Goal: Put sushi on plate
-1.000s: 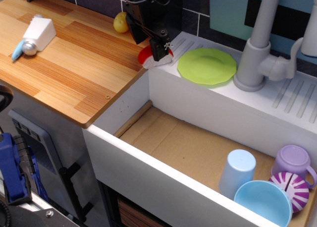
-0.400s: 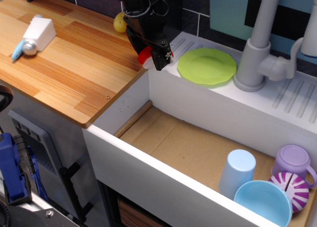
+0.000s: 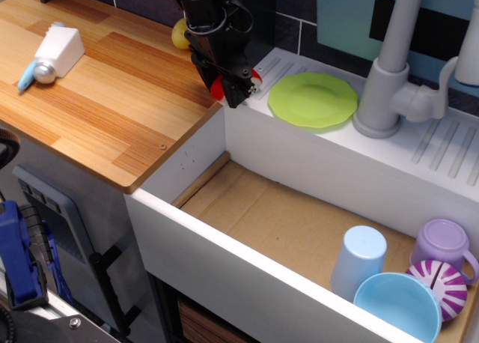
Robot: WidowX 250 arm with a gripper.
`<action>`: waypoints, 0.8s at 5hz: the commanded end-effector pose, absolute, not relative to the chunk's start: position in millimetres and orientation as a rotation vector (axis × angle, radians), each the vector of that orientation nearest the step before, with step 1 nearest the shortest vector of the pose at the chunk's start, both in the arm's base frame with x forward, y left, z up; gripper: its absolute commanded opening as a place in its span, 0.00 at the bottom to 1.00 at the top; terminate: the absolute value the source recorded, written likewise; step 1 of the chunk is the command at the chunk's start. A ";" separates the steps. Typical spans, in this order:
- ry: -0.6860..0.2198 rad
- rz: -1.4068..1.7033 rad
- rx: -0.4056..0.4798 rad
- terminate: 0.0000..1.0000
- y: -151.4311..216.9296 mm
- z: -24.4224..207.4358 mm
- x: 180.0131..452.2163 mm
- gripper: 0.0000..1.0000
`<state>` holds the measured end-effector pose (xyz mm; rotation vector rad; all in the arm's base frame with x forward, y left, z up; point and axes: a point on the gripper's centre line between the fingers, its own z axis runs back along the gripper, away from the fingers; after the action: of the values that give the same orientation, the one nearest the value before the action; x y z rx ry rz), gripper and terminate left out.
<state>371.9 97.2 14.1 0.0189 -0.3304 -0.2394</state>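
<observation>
The sushi (image 3: 216, 87) lies at the corner where the wooden counter meets the white sink ledge. Only slivers of it show on either side of my gripper (image 3: 235, 88). The black gripper is lowered straight onto the sushi, with its fingers (image 3: 233, 96) down around it and hiding most of the white base. I cannot tell whether the jaws are closed on it. The lime-green plate (image 3: 313, 99) lies flat and empty on the ledge, just right of the gripper.
A grey faucet (image 3: 385, 81) stands right of the plate. A yellow fruit (image 3: 180, 34) sits behind the gripper. A white bottle (image 3: 58, 51) lies on the wooden counter (image 3: 112, 96). The sink basin holds a light-blue cup (image 3: 358, 260), a light-blue bowl (image 3: 397, 307), a striped ball (image 3: 440, 279) and a purple cup (image 3: 441, 244).
My gripper has come down from just above the sushi onto it. It now covers most of the sushi, which has not visibly moved. The plate is unchanged.
</observation>
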 end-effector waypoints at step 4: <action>-0.328 -0.142 0.119 0.00 67.7 68.4 375.4 0.00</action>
<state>371.8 57.1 43.0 0.0864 -0.2599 -0.1370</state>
